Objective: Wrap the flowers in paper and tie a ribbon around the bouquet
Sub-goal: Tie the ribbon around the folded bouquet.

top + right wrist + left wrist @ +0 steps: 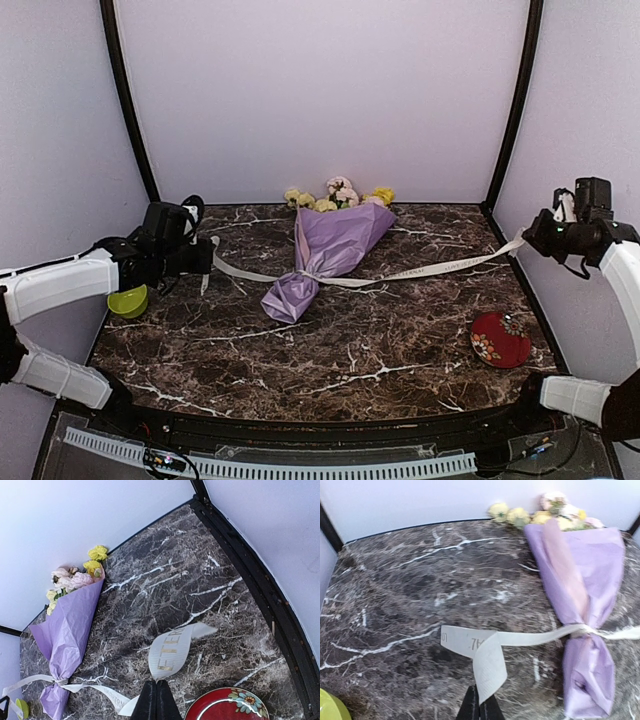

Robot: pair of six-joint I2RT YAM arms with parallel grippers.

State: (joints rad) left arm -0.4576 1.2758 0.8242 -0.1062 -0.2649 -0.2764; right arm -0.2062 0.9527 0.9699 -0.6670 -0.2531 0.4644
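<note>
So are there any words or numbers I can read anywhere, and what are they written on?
"ETER": gold letters on the long cream fabric ribbon, on its raised loop in the right wrist view; the word's end curls out of sight.
More gold letters further along the same ribbon: too blurred to read.
Dark marks on the ribbon's end in the left wrist view: seen from the wrong side, unreadable.
Ribbon print in the top view: too small.
No other writing shows.

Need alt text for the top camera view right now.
A lilac-wrapped bouquet lies centred on the table, blooms toward the back wall, a cream ribbon cinched around its waist. The left tool and right tool each hold a ribbon end, stretched to either side. A green bowl sits far left, a red plate near right.
</note>
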